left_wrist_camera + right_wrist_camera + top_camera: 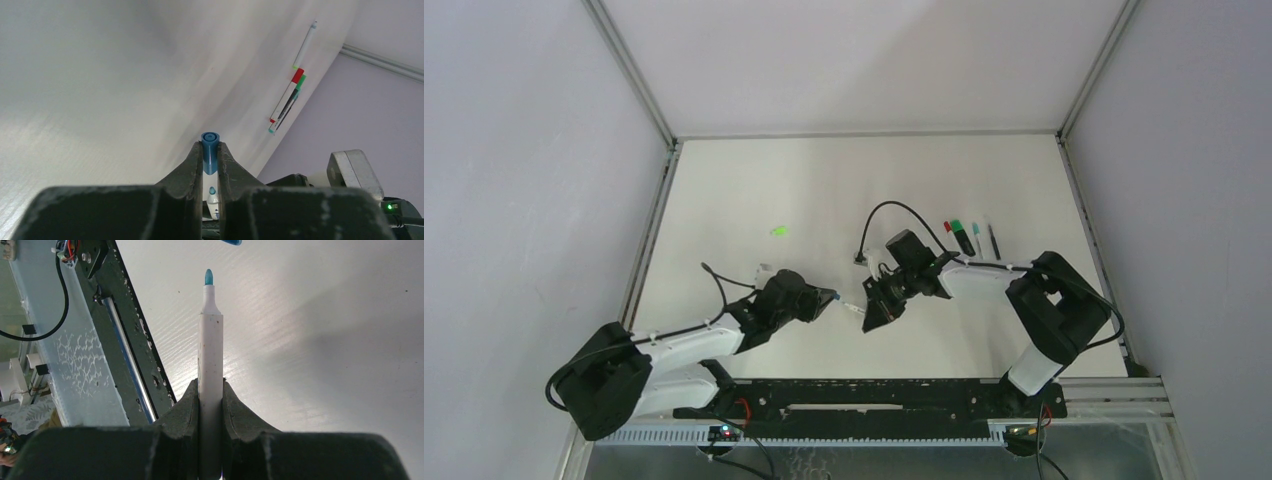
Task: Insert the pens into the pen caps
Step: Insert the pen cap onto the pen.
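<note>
My left gripper is shut on a short blue pen cap, held above the table. In the top view the left gripper faces the right gripper across a small gap. My right gripper is shut on a white pen with a bare blue tip. That tip points at the blue cap, a short way off. The pen's tip shows between the left fingers, behind the cap. A bright green spot of light lies alone on the table at the middle left.
Several other pens lie side by side at the back right, capped red, green and teal, with a thin dark one. They show in the left wrist view as a cluster of pens with one white pen apart. The arms' black base rail runs along the near edge.
</note>
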`<state>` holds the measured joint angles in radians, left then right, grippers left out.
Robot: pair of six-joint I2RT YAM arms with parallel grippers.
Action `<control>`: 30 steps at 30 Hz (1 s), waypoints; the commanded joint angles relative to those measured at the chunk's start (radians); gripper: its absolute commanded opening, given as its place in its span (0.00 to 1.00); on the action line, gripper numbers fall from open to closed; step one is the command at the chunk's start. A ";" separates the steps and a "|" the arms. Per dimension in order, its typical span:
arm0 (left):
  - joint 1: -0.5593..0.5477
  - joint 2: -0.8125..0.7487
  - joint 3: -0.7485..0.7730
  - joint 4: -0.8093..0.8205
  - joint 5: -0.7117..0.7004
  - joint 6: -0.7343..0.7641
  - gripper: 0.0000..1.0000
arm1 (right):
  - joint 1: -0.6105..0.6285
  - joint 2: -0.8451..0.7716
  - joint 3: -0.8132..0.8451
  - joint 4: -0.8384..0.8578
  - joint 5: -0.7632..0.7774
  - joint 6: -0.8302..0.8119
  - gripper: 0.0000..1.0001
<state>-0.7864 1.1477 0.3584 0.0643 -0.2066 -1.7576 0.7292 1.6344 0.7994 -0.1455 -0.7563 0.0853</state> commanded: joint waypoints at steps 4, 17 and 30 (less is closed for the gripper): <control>0.004 0.017 -0.019 0.047 0.006 -0.021 0.00 | 0.015 0.009 0.043 0.005 0.015 0.015 0.00; -0.016 0.049 -0.007 0.068 0.013 -0.025 0.00 | 0.015 0.013 0.052 0.002 0.067 0.031 0.00; -0.020 0.051 -0.009 0.077 0.014 -0.029 0.00 | 0.015 0.025 0.060 -0.010 0.078 0.029 0.00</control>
<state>-0.8009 1.1961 0.3584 0.1120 -0.1986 -1.7737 0.7345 1.6543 0.8253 -0.1558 -0.6876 0.1078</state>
